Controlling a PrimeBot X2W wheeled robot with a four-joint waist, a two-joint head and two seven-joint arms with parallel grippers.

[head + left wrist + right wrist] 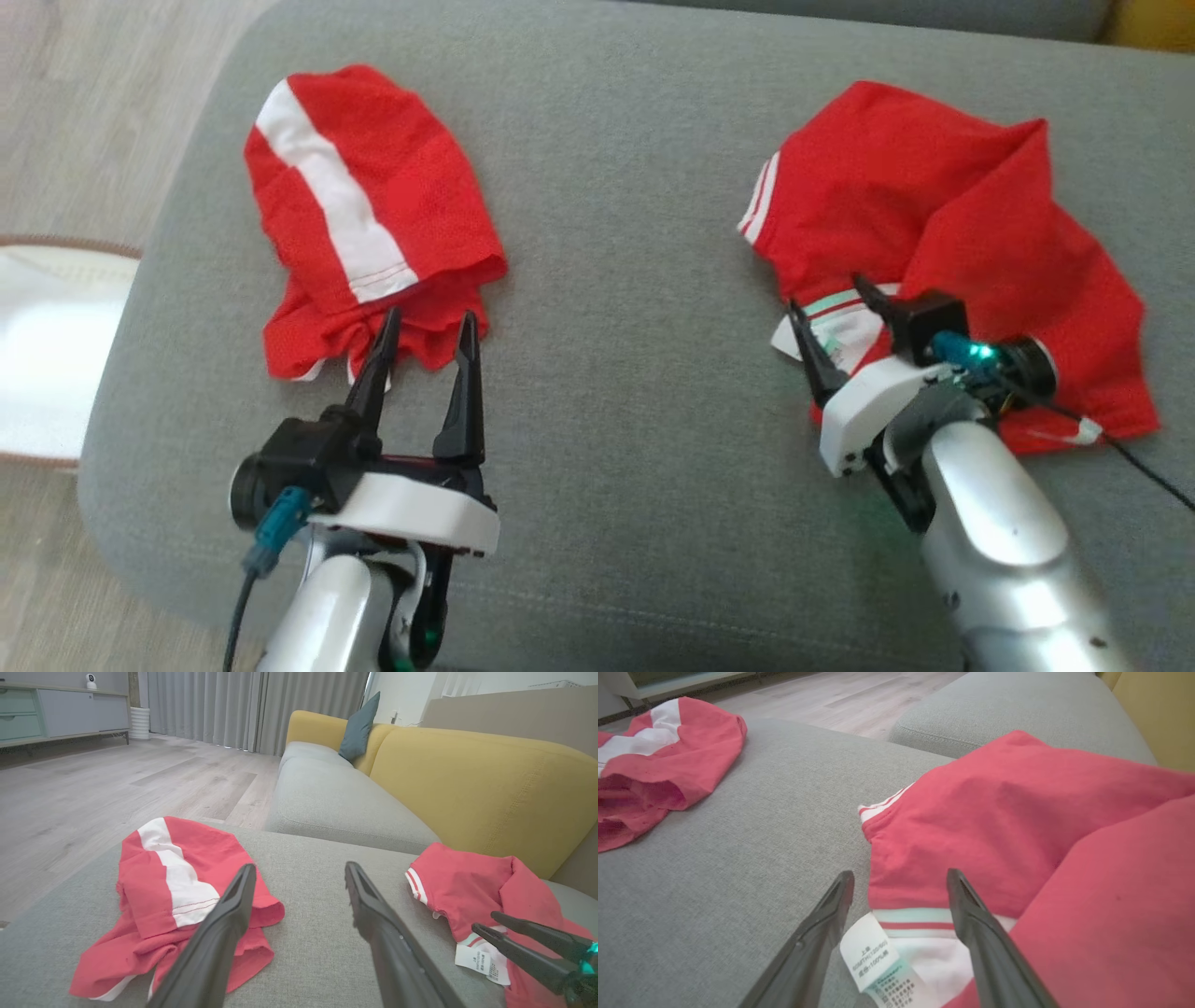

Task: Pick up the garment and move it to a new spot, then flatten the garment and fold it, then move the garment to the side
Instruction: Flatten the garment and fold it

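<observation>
Two red garments lie crumpled on the grey cushion [616,355]. The left one, red shorts [364,215] with a white stripe, also appears in the left wrist view [177,891] and the right wrist view [658,760]. The right one, a red shirt [962,233] with a white care label [878,956], lies bunched at the right [476,886]. My left gripper [427,327] is open, its tips at the near edge of the shorts. My right gripper [823,297] is open, its fingers [976,933] straddling the shirt's striped hem and label.
The cushion's left edge drops to a wooden floor [84,112], where a white object [47,345] lies. A yellow sofa back [472,779] and grey seat [336,798] with a blue pillow [359,725] stand beyond. A black cable [1148,471] trails from my right wrist.
</observation>
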